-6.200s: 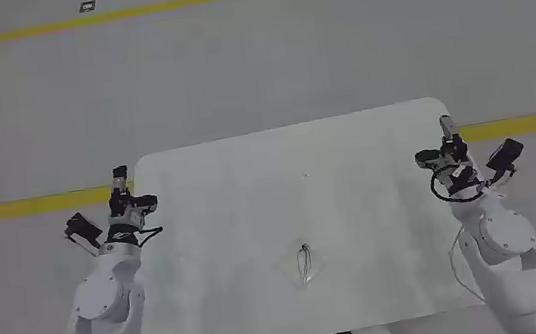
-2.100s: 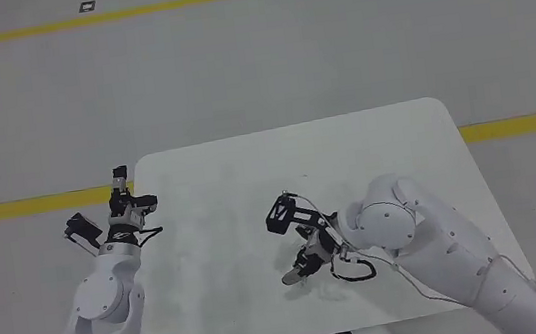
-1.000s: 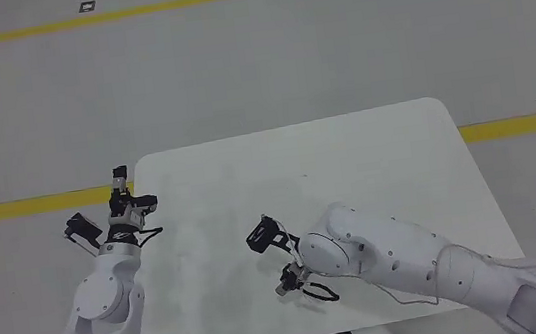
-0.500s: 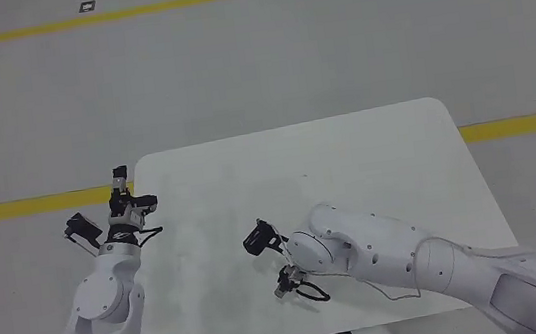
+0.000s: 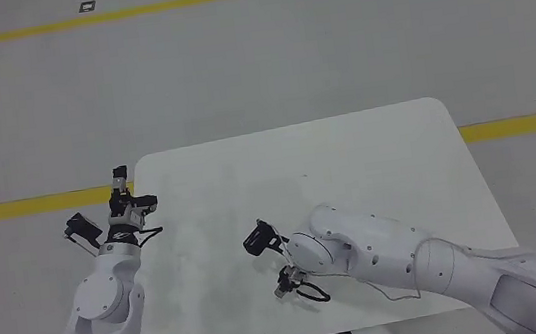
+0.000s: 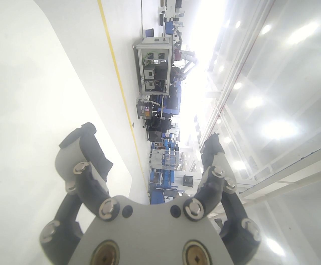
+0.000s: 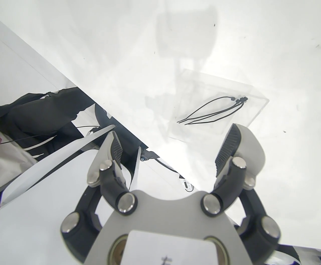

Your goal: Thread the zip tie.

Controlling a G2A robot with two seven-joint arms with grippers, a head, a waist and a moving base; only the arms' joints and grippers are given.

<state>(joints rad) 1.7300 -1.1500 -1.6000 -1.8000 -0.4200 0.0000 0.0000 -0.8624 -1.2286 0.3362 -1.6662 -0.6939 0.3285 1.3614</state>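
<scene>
My right hand (image 7: 173,133) hung released above the black zip ties (image 7: 213,110) at the surface's (image 5: 347,157) six o'clock, pickup step; next, I judged, lower and pinch one.

Zip ties (image 7: 213,111) in a tray (image 7: 253,94) on the tabletop (image 5: 367,155); right hand (image 5: 285,288) by them, left hand (image 5: 120,181) off to the side.

The tray lies flat on the tabletop toward its front edge, about midway from left to right. The zip ties rest inside it, their heads bunched at one end and their tails fanning toward the other. The right hand (image 7: 173,131) hangs above the tabletop near the front edge, just short of the tray and apart from it, so the tray sits ahead of its fingertips. The left hand (image 6: 150,131) is well apart from all this, just outside the tabletop's left edge, near the far left corner.
</scene>
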